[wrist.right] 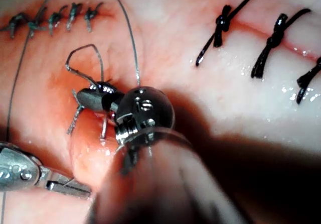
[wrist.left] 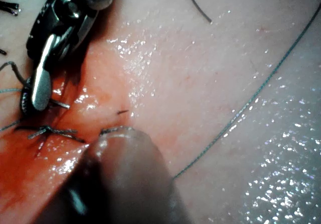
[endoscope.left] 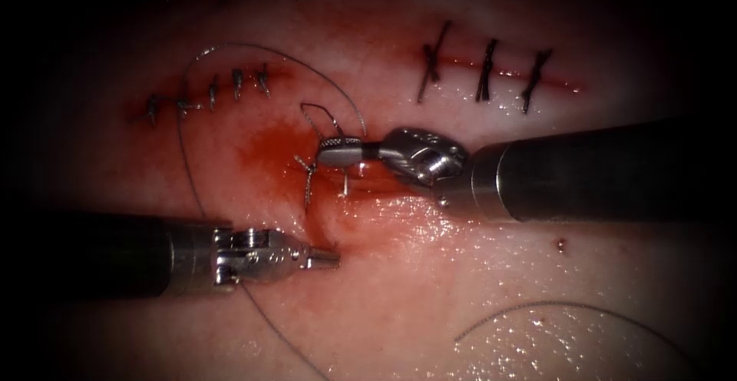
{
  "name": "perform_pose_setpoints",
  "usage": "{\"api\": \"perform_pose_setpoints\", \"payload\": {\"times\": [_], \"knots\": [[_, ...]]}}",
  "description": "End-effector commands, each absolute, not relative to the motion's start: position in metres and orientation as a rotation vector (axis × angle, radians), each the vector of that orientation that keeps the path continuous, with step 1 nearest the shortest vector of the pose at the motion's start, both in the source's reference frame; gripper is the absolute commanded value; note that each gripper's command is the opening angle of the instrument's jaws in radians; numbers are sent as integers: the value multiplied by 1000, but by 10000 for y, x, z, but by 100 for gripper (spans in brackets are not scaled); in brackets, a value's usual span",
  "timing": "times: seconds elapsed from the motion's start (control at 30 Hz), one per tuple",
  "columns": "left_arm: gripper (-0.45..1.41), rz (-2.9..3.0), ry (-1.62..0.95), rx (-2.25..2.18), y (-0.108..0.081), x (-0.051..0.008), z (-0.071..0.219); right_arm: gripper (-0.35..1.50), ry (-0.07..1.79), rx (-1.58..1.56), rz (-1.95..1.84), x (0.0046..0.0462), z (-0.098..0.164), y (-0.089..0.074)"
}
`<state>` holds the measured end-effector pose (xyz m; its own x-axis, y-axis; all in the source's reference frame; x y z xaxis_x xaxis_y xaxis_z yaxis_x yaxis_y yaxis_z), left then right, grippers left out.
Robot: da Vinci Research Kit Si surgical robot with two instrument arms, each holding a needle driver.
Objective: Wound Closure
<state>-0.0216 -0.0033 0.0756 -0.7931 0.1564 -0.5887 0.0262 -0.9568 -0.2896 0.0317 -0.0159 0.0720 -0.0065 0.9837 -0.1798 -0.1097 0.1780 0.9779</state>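
Note:
The tissue [endoscope.left: 430,273] has a short cut [endoscope.left: 345,197] at its centre, wet with red fluid [endoscope.left: 261,147]. My right tool [endoscope.left: 338,150] comes in from the right with its jaws shut on the thread [endoscope.left: 311,108], just above a knotted stitch [endoscope.left: 307,167]. A small loop of thread rises from those jaws [wrist.right: 88,99]. From a free end just above that tool the long thread [endoscope.left: 230,44] arcs up and left, then runs down under the left shaft. My left tool [endoscope.left: 326,258] lies low on the cut's left side, its jaws shut and empty and its tip against the tissue. I cannot make out the needle.
Two other stitched cuts lie beyond: several grey stitches [endoscope.left: 211,93] at upper left and three dark stitches [endoscope.left: 485,70] at upper right. A loose arc of thread [endoscope.left: 568,308] rests on the tissue at lower right. A thread [wrist.left: 251,98] crosses beside the left tool's tip [wrist.left: 118,131].

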Motion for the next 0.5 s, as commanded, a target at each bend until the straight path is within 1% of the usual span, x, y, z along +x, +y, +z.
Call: {"api": "perform_pose_setpoints", "payload": {"times": [0.03,0.17,0.27,0.5], "knots": [[-26,2877,-444,-982,-40,-219,760,-35,1216,1004,1142,324,723,-169],[-26,2880,-435,-974,-34,-212,754,-35,1210,1024,1150,326,722,-179],[-26,2870,-415,-980,-26,-205,748,-35,1181,1102,1147,330,720,-195],[-21,2860,-404,-989,-24,-206,747,-35,1141,1174,1139,333,709,-217]]}}
